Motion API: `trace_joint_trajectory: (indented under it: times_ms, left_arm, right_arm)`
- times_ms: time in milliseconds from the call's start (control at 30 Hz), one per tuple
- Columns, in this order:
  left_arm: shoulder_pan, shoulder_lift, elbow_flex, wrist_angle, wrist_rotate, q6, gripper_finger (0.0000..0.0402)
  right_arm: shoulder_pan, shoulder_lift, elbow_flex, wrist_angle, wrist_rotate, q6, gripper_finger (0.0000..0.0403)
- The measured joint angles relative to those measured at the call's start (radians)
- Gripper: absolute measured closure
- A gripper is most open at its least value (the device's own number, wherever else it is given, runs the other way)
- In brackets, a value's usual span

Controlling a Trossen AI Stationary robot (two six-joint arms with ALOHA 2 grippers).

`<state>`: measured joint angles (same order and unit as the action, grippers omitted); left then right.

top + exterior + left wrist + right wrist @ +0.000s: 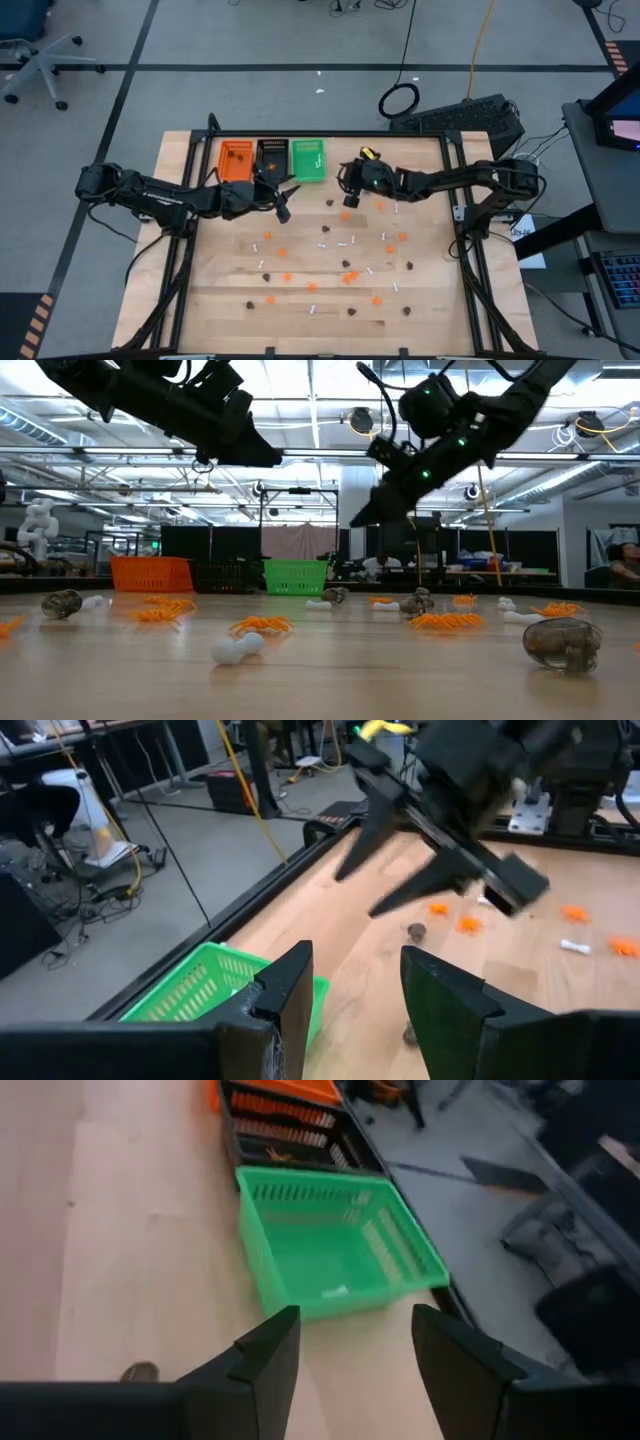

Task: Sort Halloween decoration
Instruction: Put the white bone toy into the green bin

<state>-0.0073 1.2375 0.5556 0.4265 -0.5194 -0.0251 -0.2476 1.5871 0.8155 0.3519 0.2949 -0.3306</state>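
Note:
Orange, dark brown and white trinkets (345, 262) lie scattered over the wooden table, none of them in a gripper. In the low view an orange one (262, 625), a white stick (236, 648) and a dark one (562, 643) rest on the tabletop. My left gripper (283, 203) hovers open just in front of the black tray (271, 158). My right gripper (347, 190) hovers open beside the green tray (308, 160), on its right. The right wrist view shows its fingers (355, 1350) spread above the green tray's near side (330, 1250), with one white piece (335, 1292) lying inside the tray.
Orange tray (236, 160), black tray and green tray stand side by side along the far edge. The two grippers are close together; my left wrist view shows the right gripper (400, 860) just ahead. A dark metal frame (455, 200) borders the table. Trinkets fill the middle and near half.

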Motion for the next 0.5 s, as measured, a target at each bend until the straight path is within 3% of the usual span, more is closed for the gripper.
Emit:
trace_joint_trajectory:
  times_ms: [133, 300, 367, 500]
  left_arm:
    - [-0.002, 0.0, 0.0, -0.029, 0.014, -0.023, 0.0249]
    - [-0.009, 0.0, 0.0, -0.058, 0.016, -0.023, 0.0249]
    - [-0.009, 0.0, 0.0, -0.055, 0.018, -0.022, 0.0249]
    - [-0.008, 0.0, 0.0, -0.056, 0.018, -0.018, 0.0249]
  right_arm:
    - [-0.129, 0.0, 0.108, -0.16, -0.158, -0.042, 0.0223]
    - [-0.279, 0.026, 0.26, -0.422, -0.19, -0.065, 0.0223]
    - [-0.307, 0.034, 0.294, -0.476, -0.207, -0.039, 0.0223]
    - [-0.312, 0.032, 0.281, -0.479, -0.395, 0.005, 0.0223]
